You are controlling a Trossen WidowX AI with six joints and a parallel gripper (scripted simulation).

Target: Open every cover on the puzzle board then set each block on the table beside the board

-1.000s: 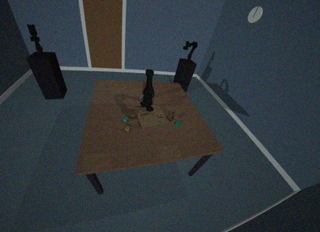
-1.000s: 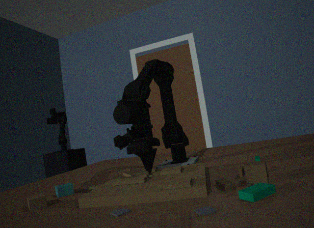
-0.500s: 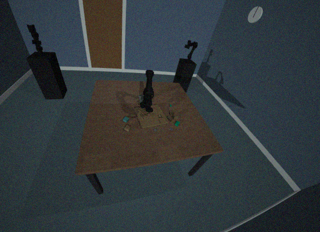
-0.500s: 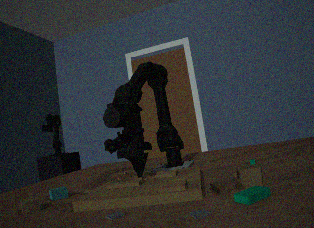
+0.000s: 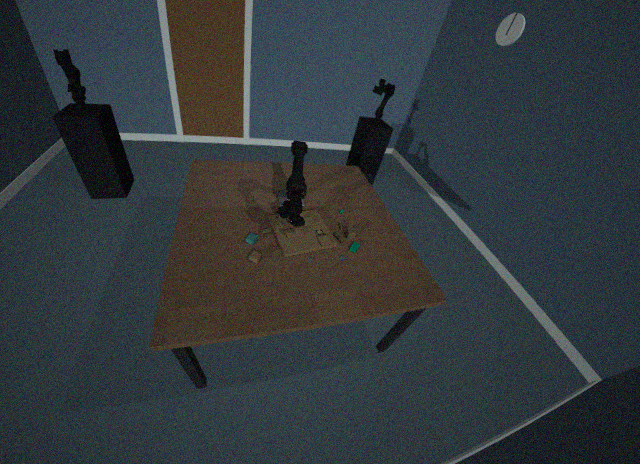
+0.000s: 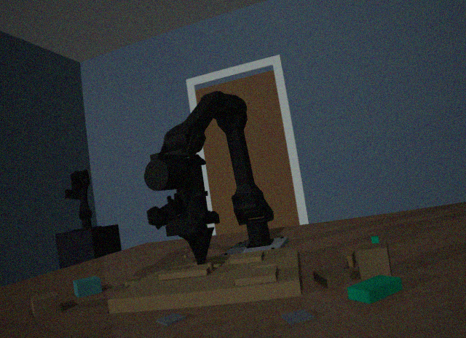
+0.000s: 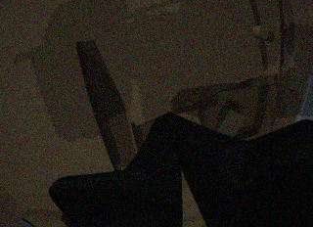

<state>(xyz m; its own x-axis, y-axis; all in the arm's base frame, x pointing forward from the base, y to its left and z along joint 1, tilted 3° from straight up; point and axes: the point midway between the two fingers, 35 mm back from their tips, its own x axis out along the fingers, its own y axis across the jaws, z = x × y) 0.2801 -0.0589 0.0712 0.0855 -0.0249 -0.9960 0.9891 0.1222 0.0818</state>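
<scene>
1. Exterior view, lower left of the frame: from where I stand, a teal block [image 5: 251, 238] [image 6: 87, 286] sits on the table [image 5: 289, 304] [image 6: 425, 232], apart from the puzzle board [image 5: 305, 242] [image 6: 210, 296].
2. Left of the middle, the arm's gripper [image 5: 295, 222] [image 6: 201, 263] [image 7: 173, 134] points down at the board, its fingertips together with nothing between them. The tips look very near a raised wooden strip [image 6: 184, 273], perhaps a cover; whether they touch, I can't tell.
3. What could go wrong: pressed too low, those tips could jam against wood and shove the whole board; set too high, or off the cover's edge, they'd skate over it. A sideways push across a track could bind a slider.
4. Lower middle, the board lies flat on the table. Its long front edge runs left to right, rising slightly toward the right; the strip's long axis runs much the same way.
5. Lower right, a green block [image 5: 354, 247] [image 6: 374, 288] lies flat on the table, off the board, its long axis slanting up toward the right.
</scene>
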